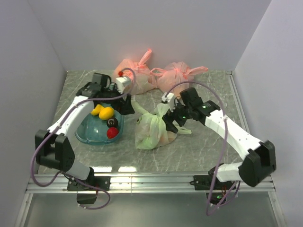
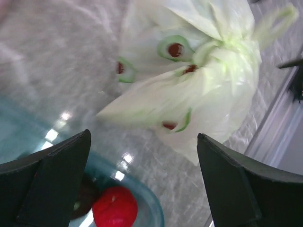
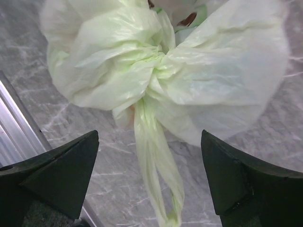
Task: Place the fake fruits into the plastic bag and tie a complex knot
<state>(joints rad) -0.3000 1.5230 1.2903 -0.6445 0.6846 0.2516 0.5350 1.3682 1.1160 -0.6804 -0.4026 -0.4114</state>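
Plastic bag (image 1: pixel 152 130) sits mid-worktop (image 1: pixel 199 156), its knot (image 3: pixel 158 66) bunched tight with a floppy end trailing. Left gripper (image 1: pixel 128 106) and right gripper (image 1: pixel 169 124) are both spread wide, pinching nothing, either side of the bag. Some fake fruits (image 1: pixel 108 118) lie in the teal bowl (image 1: pixel 87 135) at left.

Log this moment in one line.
bag: on table, unheld | knot: tied | left gripper: open, empty | right gripper: open, empty | bowl: lemons, red fruit inside

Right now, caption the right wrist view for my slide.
Open right fingers frame the knot on the pale green bag, one handle loop trailing loose.
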